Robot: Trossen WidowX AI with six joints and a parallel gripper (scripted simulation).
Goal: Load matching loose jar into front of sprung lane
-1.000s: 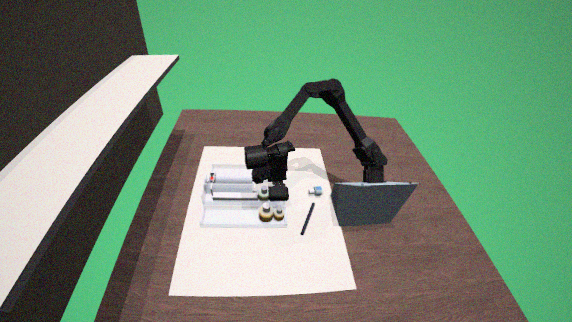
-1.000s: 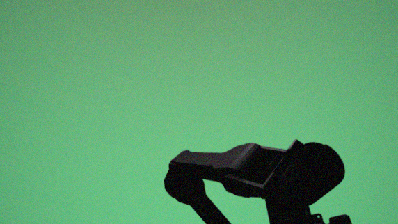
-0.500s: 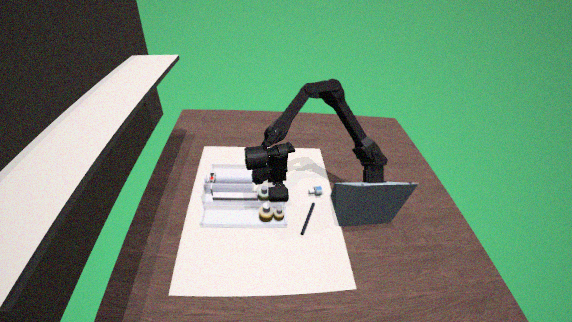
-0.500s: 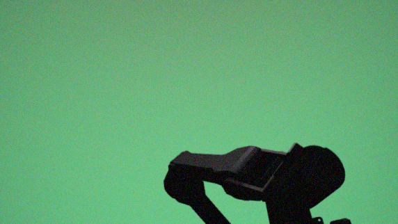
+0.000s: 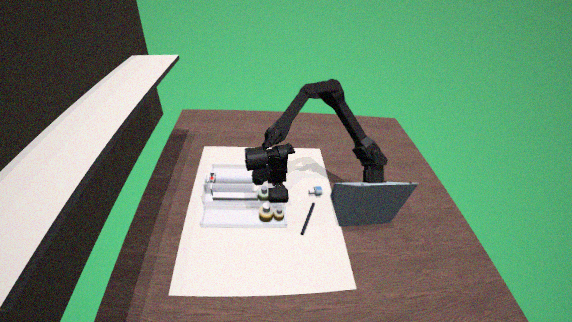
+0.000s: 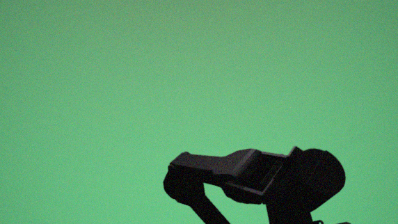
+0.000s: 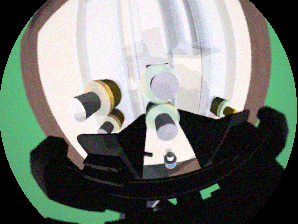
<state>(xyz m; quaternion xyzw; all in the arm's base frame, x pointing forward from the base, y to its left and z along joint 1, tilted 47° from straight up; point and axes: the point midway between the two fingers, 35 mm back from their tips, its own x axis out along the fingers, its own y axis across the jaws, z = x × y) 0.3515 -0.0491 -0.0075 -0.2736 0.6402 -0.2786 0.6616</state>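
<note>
Roughly halfway: jaws pinching the pale green grey-lidded jar (image 7: 162, 123) at the middle lane's front, right in front of its twin jar (image 7: 160, 84), so pushing the row back and letting go remain.

Our claw (image 7: 161, 137), clamped on a pale green jar (image 7: 162, 121), faces the middle lane, where a like jar (image 7: 161, 84) blocks the mouth. Yellow jars (image 7: 100, 99) crowd our one flank, another yellow jar (image 7: 222, 106) the other.
</note>
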